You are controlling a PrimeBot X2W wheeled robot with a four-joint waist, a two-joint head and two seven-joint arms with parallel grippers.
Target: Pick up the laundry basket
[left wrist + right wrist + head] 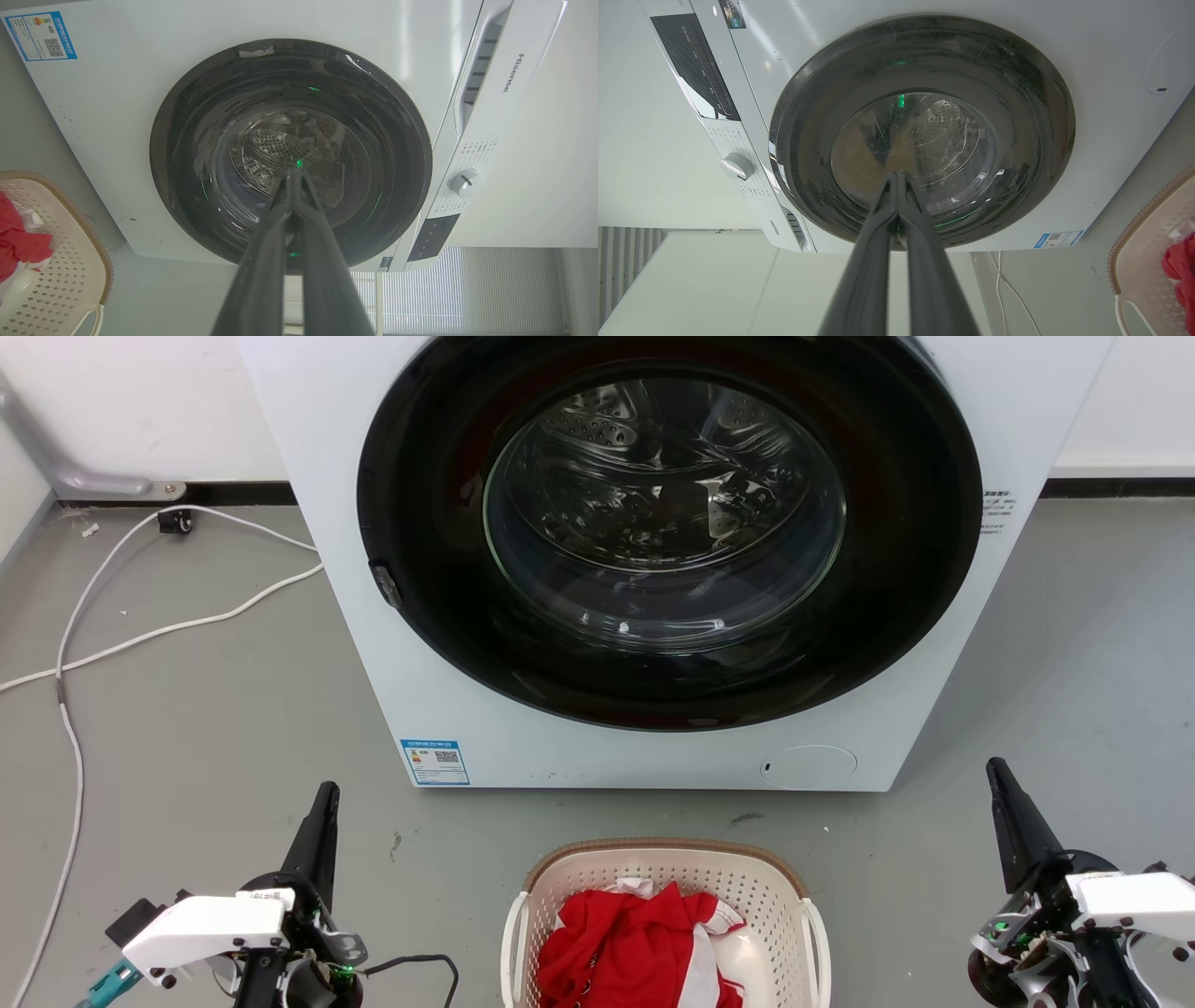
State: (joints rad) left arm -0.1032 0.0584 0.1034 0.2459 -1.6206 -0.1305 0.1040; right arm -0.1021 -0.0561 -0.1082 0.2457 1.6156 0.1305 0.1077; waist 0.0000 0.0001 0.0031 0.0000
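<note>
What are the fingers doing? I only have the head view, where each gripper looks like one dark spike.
Observer: In the left wrist view, the left gripper has its fingers meeting at the tips, holding nothing.
Operator: And the right?
Observer: The right gripper is shut too, empty, aimed at the washer door.
Operator: What sits above the door? My view cuts it off.
Observer: A white dial beside a dark control panel.
</note>
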